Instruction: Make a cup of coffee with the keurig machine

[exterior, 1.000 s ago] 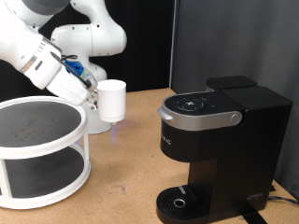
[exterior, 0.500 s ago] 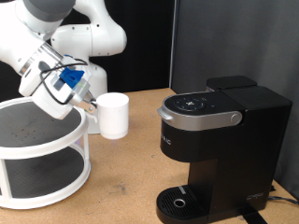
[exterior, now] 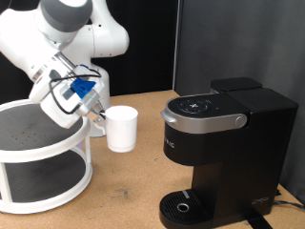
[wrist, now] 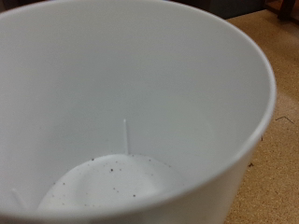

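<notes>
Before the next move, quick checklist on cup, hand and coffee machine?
1. Cup gripped: ok, the hand holds it at the rim.
2. Cup upright: ok, roughly level in the exterior view.
3. Cup interior: not ok, dark specks on the bottom.
4. Coffee machine lid: ok, closed.
5. Drip base free: ok, nothing on it.
6. Clearance from white shelf: cannot tell, cup sits close beside its rim.

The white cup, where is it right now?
In the exterior view the cup hangs left of centre, held at the gripper, between the white round shelf and the black coffee machine.
</notes>
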Motion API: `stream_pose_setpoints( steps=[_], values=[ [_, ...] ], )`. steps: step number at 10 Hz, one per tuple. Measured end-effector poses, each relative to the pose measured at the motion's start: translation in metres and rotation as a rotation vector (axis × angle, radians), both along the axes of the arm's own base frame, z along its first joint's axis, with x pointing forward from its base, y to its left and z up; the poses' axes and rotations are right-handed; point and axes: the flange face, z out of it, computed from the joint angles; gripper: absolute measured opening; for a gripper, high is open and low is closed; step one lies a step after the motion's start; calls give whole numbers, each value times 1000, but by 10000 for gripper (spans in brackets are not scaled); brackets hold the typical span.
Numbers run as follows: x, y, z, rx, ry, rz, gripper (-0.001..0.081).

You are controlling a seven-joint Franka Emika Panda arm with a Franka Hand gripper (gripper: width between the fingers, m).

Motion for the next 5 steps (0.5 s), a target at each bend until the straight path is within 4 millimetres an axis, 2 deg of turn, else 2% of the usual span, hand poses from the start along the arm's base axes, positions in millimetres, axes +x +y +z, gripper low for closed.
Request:
stream_pose_setpoints(
  steps=[5],
  values=[
    [-2, 32, -23, -45, 18, 3, 69]
  ],
)
